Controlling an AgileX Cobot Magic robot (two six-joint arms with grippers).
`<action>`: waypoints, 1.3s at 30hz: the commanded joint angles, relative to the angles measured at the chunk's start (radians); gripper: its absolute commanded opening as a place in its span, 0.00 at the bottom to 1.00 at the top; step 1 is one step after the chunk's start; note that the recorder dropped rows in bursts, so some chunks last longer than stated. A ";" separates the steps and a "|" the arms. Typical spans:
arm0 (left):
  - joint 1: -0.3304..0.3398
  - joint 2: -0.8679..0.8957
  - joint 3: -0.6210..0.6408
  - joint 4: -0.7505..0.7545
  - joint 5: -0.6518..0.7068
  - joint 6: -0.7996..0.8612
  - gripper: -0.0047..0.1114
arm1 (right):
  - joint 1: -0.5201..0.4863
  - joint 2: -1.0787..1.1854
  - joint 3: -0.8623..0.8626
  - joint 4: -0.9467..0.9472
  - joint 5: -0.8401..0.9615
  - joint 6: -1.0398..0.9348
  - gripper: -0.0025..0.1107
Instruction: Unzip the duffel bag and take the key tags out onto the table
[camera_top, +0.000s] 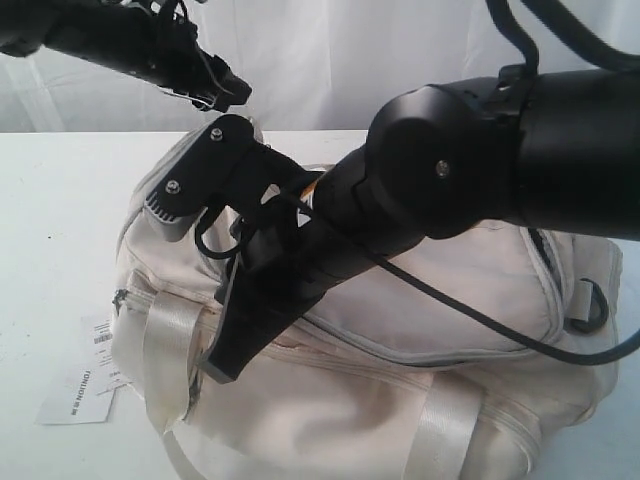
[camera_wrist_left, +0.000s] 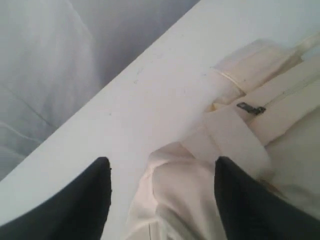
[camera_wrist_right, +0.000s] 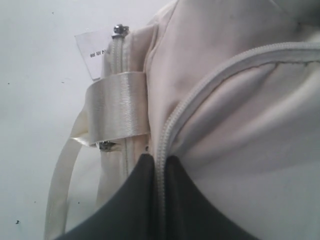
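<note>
Two grippers on the job, doing very different things. The duffel bag (camera_top: 400, 320) lies across the near right of the bench (camera_top: 60, 220), its paper label (camera_top: 80, 385) spilling out at the left end. The curved zipper (camera_wrist_right: 200, 95) looks open along the stretch on show, and my call is that we're at the unzipping stage with nothing out yet. Key tags? Not in sight from any camera; presumably they're inside the bag. The right gripper (camera_wrist_right: 159, 160) is down on the left part of the bag, beside a glossy strap (camera_wrist_right: 117, 107). Its fingers are pressed together right on the zipper line, and the teeth run straight in between them. That's the spot you'd choose to drag a slider along, though the fingers hide whether a pull is actually caught. The left gripper (camera_wrist_left: 162, 165) hangs above the far left end of the bag, fingers spread wide and holding nothing. Bag fabric lies under it, with a small dark zipper pull (camera_wrist_left: 250, 107) near but apart. I read that as readiness to steady the bag against the tug.
</note>
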 joint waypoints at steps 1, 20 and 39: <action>0.001 -0.124 -0.008 0.287 0.199 -0.253 0.58 | 0.007 -0.013 0.008 0.029 0.045 0.025 0.02; 0.130 -0.841 0.525 0.384 0.437 -0.541 0.04 | 0.005 -0.220 -0.009 0.035 0.112 0.086 0.63; 0.053 -1.082 1.041 0.085 0.000 -0.429 0.04 | 0.005 -0.342 -0.004 -0.287 0.441 0.269 0.59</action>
